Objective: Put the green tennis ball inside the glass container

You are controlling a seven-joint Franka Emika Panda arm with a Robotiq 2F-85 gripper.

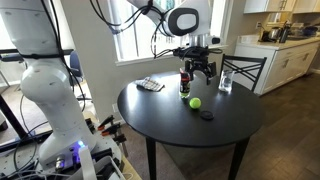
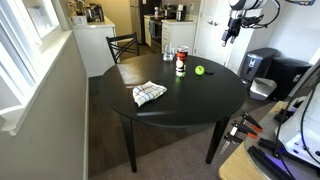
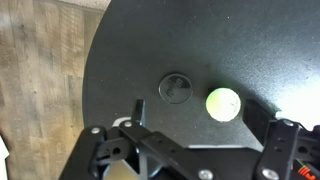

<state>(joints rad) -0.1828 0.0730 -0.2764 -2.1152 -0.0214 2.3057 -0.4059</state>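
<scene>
A white robot arm [image 1: 145,12] reaches in along the top of an exterior view and ends in a rounded white wrist [image 1: 186,20]. Beneath the wrist hangs a black gripper [image 1: 198,72], pointing straight down and held in the air. In the wrist view, two black fingers [image 3: 110,150] come in from the lower edge, one on each side. The jaws are spread wide apart and empty, and the pads are not pressed against anything
</scene>
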